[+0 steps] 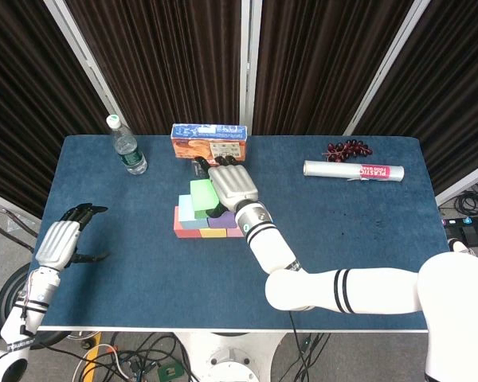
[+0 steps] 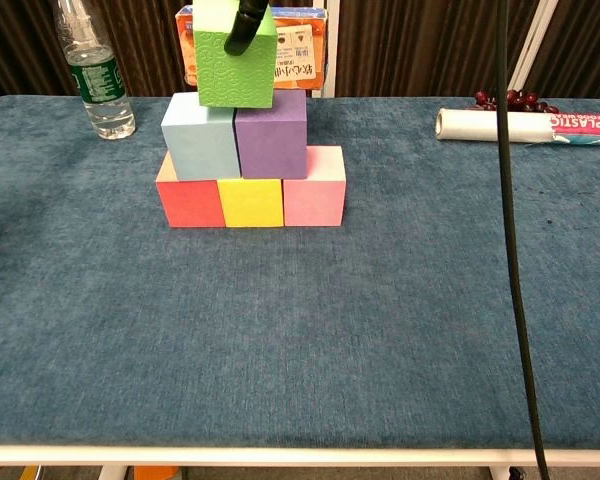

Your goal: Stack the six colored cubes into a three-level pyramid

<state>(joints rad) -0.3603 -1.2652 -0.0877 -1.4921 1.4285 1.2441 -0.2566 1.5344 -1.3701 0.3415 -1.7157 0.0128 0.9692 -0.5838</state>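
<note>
Atop the light-blue cube and purple cube, the right hand grips the green cube; the left hand hangs empty, fingers loosely apart.

Head view looks steeply down over the whole table; chest view faces it low and near.

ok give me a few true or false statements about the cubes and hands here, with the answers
1. The right hand holds the green cube. True.
2. The bottom row is red, yellow, pink. True.
3. The left hand rests on the blue cube. False: it is off by the table's left edge, holding nothing.
4. The purple cube sits on the table. False: it is in the second level.
5. The water bottle lies on its side. False: it stands upright.
</note>
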